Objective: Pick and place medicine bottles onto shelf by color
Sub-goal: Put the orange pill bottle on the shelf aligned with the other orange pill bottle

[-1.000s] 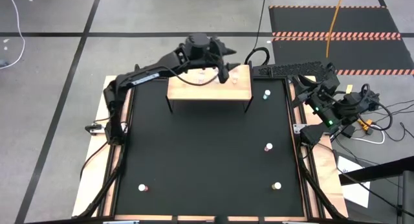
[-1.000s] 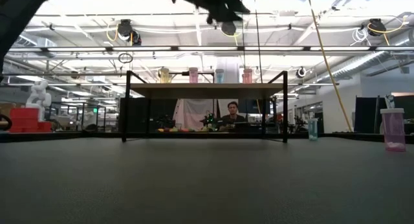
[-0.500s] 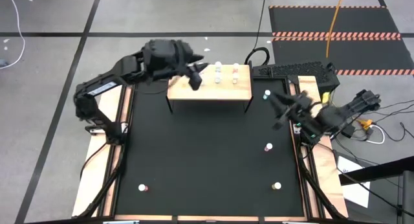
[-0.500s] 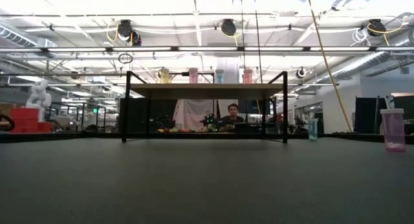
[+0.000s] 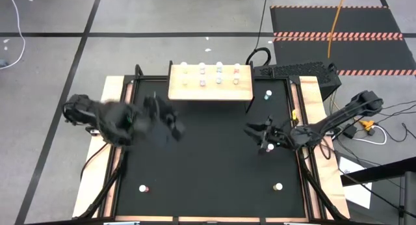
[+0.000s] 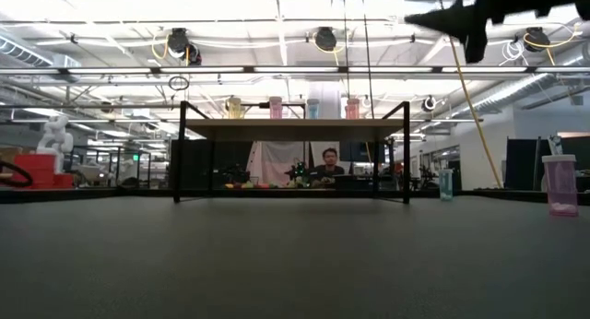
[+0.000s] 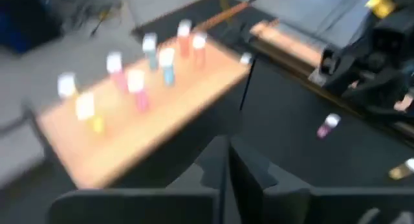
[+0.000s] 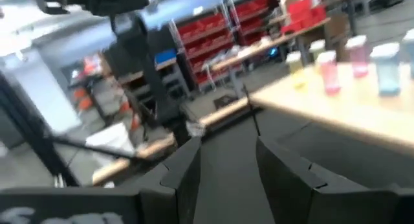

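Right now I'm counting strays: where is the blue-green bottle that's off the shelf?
In the high view the blue-green bottle stands on the black table, just off the right end of the shelf.

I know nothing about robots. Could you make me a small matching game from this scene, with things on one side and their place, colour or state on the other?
Things:
1. left gripper
2. right gripper
3. shelf
4. table mat

Descriptions:
A. stands at the table's far edge, with bottles on top
B. open
C. black
D. shut

Pairs: 1-D, 2-B, 3-A, 4-C
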{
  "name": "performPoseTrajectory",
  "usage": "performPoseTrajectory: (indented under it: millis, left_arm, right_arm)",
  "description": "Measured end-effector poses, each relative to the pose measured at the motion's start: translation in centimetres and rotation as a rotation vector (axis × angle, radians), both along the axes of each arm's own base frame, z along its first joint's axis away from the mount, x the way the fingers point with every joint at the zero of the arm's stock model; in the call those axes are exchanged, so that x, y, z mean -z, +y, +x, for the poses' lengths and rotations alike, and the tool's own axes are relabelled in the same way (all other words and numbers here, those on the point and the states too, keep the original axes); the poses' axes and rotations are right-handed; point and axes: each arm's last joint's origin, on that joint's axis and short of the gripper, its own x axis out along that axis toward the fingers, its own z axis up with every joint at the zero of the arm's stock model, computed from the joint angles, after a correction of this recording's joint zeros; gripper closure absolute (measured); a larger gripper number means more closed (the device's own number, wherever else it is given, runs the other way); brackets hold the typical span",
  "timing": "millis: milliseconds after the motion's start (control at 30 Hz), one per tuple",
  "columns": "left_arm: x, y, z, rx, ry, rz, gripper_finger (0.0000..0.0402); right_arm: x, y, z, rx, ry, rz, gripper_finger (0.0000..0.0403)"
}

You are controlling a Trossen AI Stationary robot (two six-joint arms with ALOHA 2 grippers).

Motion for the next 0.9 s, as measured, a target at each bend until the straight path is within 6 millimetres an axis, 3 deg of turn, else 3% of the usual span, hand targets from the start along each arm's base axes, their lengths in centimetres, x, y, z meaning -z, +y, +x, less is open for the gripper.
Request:
performPoseTrajectory:
  millis: [133,267,367,533,667,900]
  left_arm:
    - [4.3,-3.6,-1.3,-0.070,-0.049,-0.152,0.0369]
    - [7.4,-6.4,-2.3,-0.093,-0.104,-0.265,0.0311]
    - [8.4,-7.8,-1.7,-0.048,-0.177,-0.319,0.0261]
    - [9.1,-8.5,0.0,0.095,-0.214,-0.296,0.0195]
    - [8.5,-8.4,0.8,0.244,-0.163,-0.323,0.0168]
    - [8.4,-10.1,-0.4,0.395,-0.079,-0.394,0.0163]
  right_arm:
    - [1.4,-0.3,0.0,-0.014,0.036,0.020,0.0261]
    - [1.9,-0.4,-0.2,-0.089,0.059,0.121,0.0261]
    - [2.5,-0.6,-0.7,-0.129,0.121,0.215,0.0264]
    - [3.6,-1.0,-1.4,-0.212,0.389,0.353,0.0290]
    - [1.2,-0.9,-1.0,-0.214,0.452,0.353,0.0316]
    - [-7.7,-0.6,0.5,-0.109,0.486,0.177,0.0336]
